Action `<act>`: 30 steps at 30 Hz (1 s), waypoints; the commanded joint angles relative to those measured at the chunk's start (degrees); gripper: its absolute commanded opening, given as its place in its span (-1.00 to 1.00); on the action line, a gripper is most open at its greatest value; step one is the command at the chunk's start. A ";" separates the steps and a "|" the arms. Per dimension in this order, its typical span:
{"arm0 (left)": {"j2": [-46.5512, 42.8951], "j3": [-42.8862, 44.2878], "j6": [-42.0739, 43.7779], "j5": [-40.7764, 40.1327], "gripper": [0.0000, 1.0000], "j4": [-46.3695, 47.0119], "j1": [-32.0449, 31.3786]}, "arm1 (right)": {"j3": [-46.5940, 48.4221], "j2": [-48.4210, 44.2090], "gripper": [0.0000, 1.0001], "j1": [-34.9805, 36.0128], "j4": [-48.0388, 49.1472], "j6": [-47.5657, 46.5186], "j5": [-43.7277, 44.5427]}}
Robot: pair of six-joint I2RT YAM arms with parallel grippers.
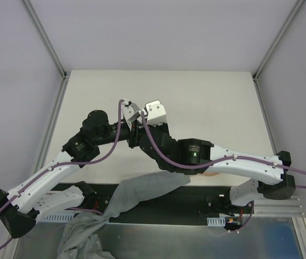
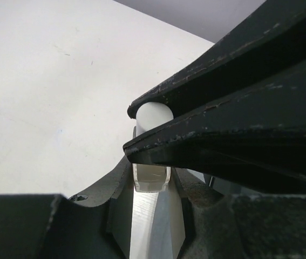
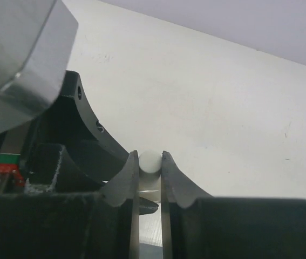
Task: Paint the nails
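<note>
White cap of a small bottle sits between the jaws of the right gripper. Both fingers press flat against its sides, so the jaws pinch the cap.

The left gripper has its jaws pressed onto the clear body of the bottle, just below the cap. In the left wrist view, the dark fingers of the right gripper reach in from the right. They clamp the cap from either side, directly above the left gripper's hold.

In the top view, the left arm and the right arm meet wrist to wrist over the middle of the table. The bottle is hidden between them in that view.

Task item location:
- A grey sleeve lies at the near edge of the table, passing under the right arm and trailing off toward the near left.
- A sliver of the peach hand shows just below the right arm's white link.
- The nails cannot be made out in any view; the right arm covers most of the hand.
- The hand lies well apart from the two grippers, nearer the arm bases.
</note>
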 commanded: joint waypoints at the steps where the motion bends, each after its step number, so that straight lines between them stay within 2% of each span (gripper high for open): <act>1: -2.04 0.81 -2.05 -3.59 -1.00 8.56 1.68 | -0.37 -4.37 -0.80 -0.51 -6.31 -6.16 -5.17; 2: -2.57 0.46 -1.86 -2.53 -1.00 7.60 1.77 | -0.72 -6.65 -0.67 -2.43 -6.31 -7.49 -8.94; 3: -3.61 0.11 -1.43 -0.26 -1.00 4.54 1.77 | -0.98 -7.97 -0.37 -3.66 -6.31 -9.16 -18.46; 5: -4.59 -0.33 0.50 2.47 -1.00 1.89 1.77 | -1.95 -12.09 -0.10 -7.52 -7.10 -12.67 -29.67; 6: -5.64 -1.03 1.03 4.31 -1.00 0.57 1.86 | -2.30 -13.25 0.10 -8.59 -7.19 -13.47 -38.25; 8: -6.44 -1.30 3.14 13.44 -1.00 -1.44 2.12 | -3.79 -15.80 0.19 -11.74 -7.28 -17.32 -47.52; 9: -6.70 -1.04 3.58 15.82 -1.00 -2.51 2.30 | -4.32 -17.90 0.23 -12.72 -7.28 -18.65 -56.96; 12: -6.96 -1.21 3.41 24.35 -1.00 -4.36 2.91 | -6.52 -21.16 0.26 -16.68 -6.49 -24.62 -74.56; 14: -6.97 -1.21 2.80 30.65 -1.00 -4.19 3.26 | -7.05 -21.52 0.25 -19.39 -5.35 -26.13 -81.37; 15: -6.70 -0.86 2.53 32.96 -1.00 -4.19 3.26 | -6.96 -21.52 0.25 -20.19 -4.65 -27.09 -87.75; 18: -5.91 0.36 1.66 42.72 -1.00 -3.93 3.27 | -6.52 -20.65 0.20 -21.96 -1.40 -27.02 -96.57; 20: -5.73 0.72 1.30 47.46 -1.00 -3.40 3.26 | -6.44 -19.33 0.15 -22.83 1.75 -26.14 -99.84; 30: -5.21 2.74 1.65 48.81 -1.00 -2.87 3.26 | -5.21 -13.00 0.00 -23.72 9.59 -21.92 -110.93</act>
